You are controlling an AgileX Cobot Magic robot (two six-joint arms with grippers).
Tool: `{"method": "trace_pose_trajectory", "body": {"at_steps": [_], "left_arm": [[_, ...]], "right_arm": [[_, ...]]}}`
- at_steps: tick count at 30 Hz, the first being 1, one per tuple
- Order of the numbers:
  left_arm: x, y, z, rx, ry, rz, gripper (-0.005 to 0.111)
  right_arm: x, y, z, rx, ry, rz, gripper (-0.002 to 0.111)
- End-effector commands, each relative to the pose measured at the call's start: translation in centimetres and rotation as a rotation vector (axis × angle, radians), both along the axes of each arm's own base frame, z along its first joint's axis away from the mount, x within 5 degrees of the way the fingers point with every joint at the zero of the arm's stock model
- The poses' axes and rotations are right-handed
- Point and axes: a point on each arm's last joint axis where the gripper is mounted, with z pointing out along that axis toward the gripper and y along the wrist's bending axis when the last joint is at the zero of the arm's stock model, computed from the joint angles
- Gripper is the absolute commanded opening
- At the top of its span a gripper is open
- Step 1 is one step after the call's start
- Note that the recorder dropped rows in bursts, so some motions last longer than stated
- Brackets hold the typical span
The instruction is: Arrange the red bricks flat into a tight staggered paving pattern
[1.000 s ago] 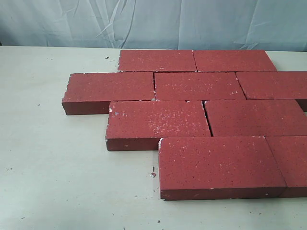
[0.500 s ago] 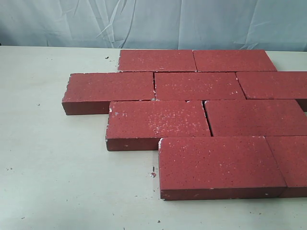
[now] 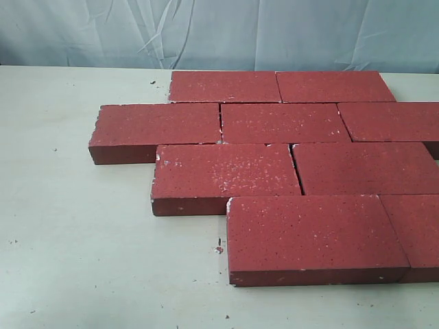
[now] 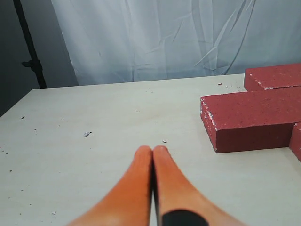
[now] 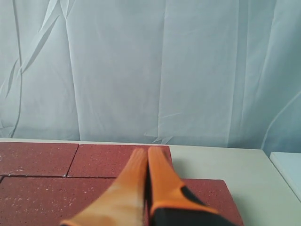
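Note:
Several red bricks (image 3: 226, 168) lie flat on the pale table (image 3: 75, 233) in four staggered rows, tight against each other, running off the right edge of the exterior view. No arm shows in that view. My left gripper (image 4: 152, 150) is shut and empty over bare table, with the end of a red brick (image 4: 249, 120) off to one side. My right gripper (image 5: 146, 151) is shut and empty above the top faces of the red bricks (image 5: 42, 160) near the back corner of the pattern.
A wrinkled pale blue cloth (image 3: 219, 31) hangs behind the table. Small chips and grit (image 3: 219, 249) lie scattered on the table near the front brick. A dark stand pole (image 4: 29, 47) rises beyond the table's far corner in the left wrist view.

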Motion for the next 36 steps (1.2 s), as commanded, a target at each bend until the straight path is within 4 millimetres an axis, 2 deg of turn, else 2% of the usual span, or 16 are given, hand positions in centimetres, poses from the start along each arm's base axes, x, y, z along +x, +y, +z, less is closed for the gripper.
{"method": "trace_pose_trajectory", "body": {"at_steps": [1, 17, 24, 29, 36], "left_arm": [[0.0, 0.0, -0.1, 0.002, 0.001, 0.004, 0.000], [0.0, 0.0, -0.1, 0.002, 0.001, 0.004, 0.000], [0.0, 0.0, -0.1, 0.002, 0.001, 0.004, 0.000], [0.0, 0.0, -0.1, 0.002, 0.001, 0.004, 0.000], [0.0, 0.0, -0.1, 0.002, 0.001, 0.004, 0.000]], "right_arm": [[-0.1, 0.0, 0.1, 0.000, -0.014, -0.004, -0.001], [-0.1, -0.1, 0.1, -0.019, -0.014, -0.003, -0.001], [-2.0, -0.2, 0.2, -0.049, -0.073, -0.020, -0.001], [-3.3, -0.8, -1.5, -0.035, -0.076, -0.087, -0.001], [-5.1, -0.7, -4.7, -0.046, -0.079, -0.092, -0.001]]}}
